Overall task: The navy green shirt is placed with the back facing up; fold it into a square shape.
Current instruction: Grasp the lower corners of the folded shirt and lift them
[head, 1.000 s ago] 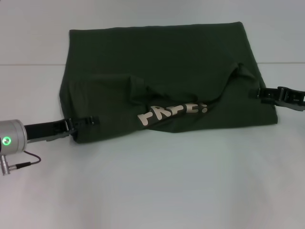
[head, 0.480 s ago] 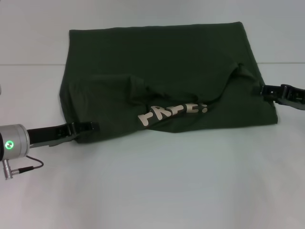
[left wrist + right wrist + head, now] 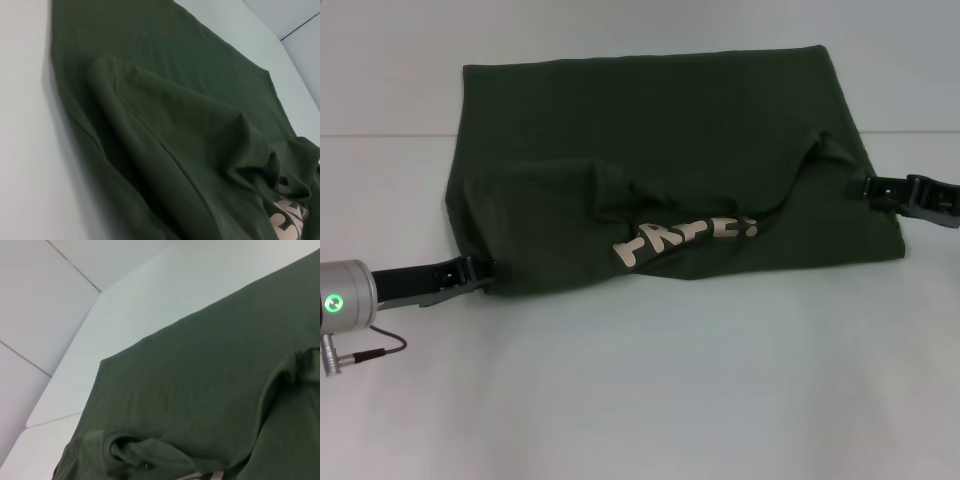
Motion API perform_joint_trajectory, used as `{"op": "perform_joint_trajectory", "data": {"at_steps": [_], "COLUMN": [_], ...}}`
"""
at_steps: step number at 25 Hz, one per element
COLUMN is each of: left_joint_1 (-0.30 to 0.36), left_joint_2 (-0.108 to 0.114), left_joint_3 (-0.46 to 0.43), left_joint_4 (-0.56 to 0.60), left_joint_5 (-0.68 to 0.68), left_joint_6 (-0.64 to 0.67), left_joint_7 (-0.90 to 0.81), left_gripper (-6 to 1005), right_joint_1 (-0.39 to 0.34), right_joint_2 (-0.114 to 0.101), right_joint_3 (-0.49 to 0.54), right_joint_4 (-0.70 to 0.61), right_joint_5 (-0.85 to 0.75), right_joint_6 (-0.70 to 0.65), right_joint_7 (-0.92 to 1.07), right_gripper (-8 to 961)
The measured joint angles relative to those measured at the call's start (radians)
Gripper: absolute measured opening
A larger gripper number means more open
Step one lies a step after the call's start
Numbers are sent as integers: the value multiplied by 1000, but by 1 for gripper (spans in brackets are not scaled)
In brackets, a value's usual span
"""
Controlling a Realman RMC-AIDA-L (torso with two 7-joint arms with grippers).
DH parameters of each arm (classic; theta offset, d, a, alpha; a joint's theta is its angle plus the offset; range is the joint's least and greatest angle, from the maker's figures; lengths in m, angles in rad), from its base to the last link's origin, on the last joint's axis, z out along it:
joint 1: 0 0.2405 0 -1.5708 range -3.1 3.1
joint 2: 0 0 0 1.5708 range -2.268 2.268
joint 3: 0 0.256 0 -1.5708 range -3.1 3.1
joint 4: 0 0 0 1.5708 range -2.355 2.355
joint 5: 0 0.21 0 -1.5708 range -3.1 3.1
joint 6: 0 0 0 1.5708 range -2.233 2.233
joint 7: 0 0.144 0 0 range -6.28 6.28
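Since the earlier frame, the left end effector has been drawn back left toward the shirt's edge, so that its black tip is now seen tucked against the cloth edge at about 8 o'clock of the garment, where a longer stretch of it was showing before; the right end effector has barely shifted and is found touching the cloth edge at about 3 o'clock. Whether either end effector is clenched on cloth or released cannot be told, as the fingertips are hidden at the fabric. The shirt is laid on the white tabletop, spread wide across the middle of the head view, with its far edge straight and flat. Its near part is seen doubled over toward the middle, forming rumpled ridges, and a strip of pale lettering is exposed along a slanted fold near the center, toward 6 o'clock. A raised pucker is seen at about 2 o'clock of the garment, close to the right end effector. In the left wrist view, thick soft folds of the cloth are shown with a patch of the pale print at one corner. In the right wrist view, smooth flat cloth is seen on the white surface.
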Motion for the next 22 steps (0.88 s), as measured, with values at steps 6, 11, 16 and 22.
{"op": "perform_joint_trajectory", "data": {"at_steps": [6, 11, 16, 22], "left_joint_1": [-18, -49, -81, -98], "left_joint_2": [24, 65, 91, 93], "left_joint_3": [2, 2, -5, -3], "left_joint_4": [-6, -6, -9, -7], "left_joint_5": [0, 0, 7, 8], "left_joint_6": [13, 15, 15, 16], "left_joint_7": [-11, -91, -143, -158], "left_gripper": [73, 30, 30, 31], "right_joint_1": [5, 51, 157, 221], "right_joint_2": [-22, -79, -119, -86], "right_joint_3": [-3, -5, -5, -7], "right_joint_4": [12, 20, 93, 103], "right_joint_5": [-9, -137, -366, -510], "right_joint_6": [-29, -47, -16, 55], "right_joint_7": [8, 116, 214, 229], "right_gripper": [615, 614, 614, 614]}}
